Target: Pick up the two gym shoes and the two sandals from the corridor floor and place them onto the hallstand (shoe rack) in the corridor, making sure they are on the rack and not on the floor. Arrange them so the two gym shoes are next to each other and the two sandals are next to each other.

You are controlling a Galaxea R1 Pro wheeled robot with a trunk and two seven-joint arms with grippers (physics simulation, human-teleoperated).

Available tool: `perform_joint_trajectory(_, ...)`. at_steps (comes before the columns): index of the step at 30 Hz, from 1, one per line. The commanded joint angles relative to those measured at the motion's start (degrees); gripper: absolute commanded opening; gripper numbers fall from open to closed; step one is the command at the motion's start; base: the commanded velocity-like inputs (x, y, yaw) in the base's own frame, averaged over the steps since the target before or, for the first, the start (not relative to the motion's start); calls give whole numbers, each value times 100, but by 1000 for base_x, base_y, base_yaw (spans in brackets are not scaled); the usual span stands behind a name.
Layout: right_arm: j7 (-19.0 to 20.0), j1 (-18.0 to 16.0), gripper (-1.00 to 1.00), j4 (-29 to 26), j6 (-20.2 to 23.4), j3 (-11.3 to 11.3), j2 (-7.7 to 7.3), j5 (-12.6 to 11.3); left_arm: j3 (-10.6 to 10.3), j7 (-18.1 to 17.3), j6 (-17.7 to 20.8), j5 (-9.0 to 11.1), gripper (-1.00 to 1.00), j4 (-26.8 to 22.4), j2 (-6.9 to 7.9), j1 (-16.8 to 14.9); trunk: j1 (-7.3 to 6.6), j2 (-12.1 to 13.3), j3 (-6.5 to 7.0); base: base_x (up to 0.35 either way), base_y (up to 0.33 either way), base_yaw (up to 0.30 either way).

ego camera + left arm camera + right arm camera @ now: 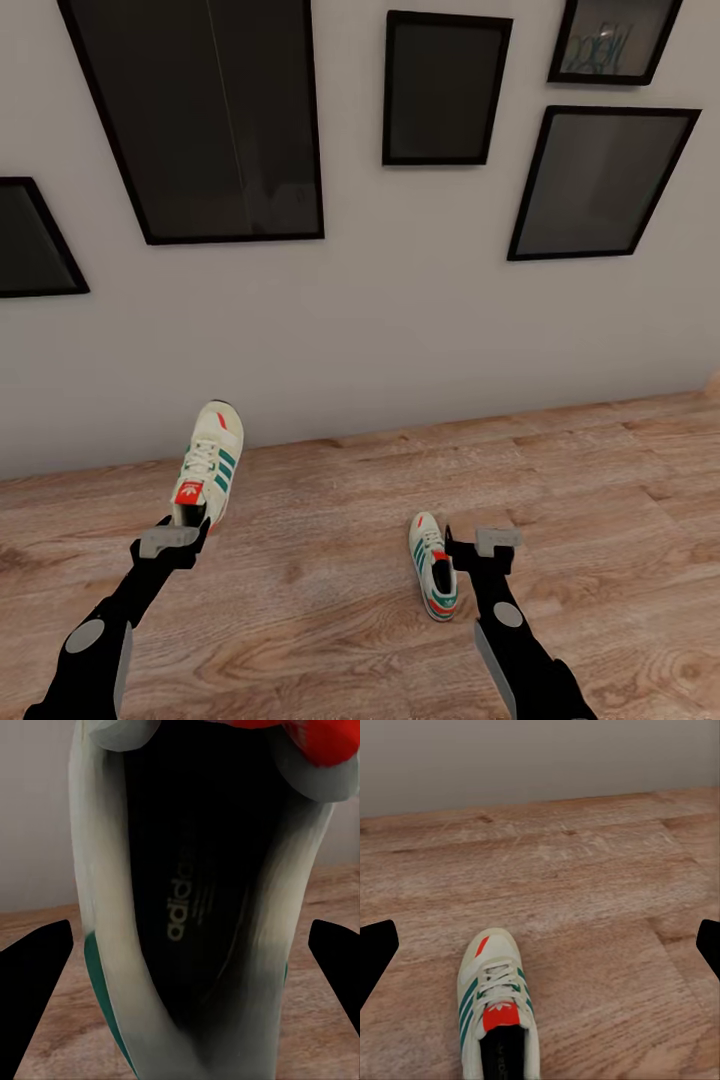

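Left tool (178, 535) pinching one gym shoe (207, 463) at its heel collar, toe up, raised for carrying. Right tool (487, 543) spread beside second gym shoe (433, 566) on corridor floor (330, 560), poised for grasping.

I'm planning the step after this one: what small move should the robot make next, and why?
Probably turn toward the rack: the left tool holds one gym shoe raised before the wall, the right tool seems poised to grip the other gym shoe, and no rack is in sight.
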Motion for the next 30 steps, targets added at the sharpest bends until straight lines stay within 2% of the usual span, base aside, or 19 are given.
perform_joint_trajectory(1, -19, -3, 100, 3, -6, -13, 3, 57, 31, -32, -36, -50, -100, -1, -7, -8, 21, -44, -32, 0, 0, 0)
perform_joint_trajectory(14, -19, -3, 100, 5, -10, -24, -11, 64, 23, -24, -29, -57, -100, 1, -13, -8, 306, -563, -382, 0, 0, 0)
perform_joint_trajectory(30, -13, -3, 100, 8, -10, -6, -14, 66, 20, -7, 4, -50, -100, 15, -19, -8, 347, -585, -883, 0, 0, 0)
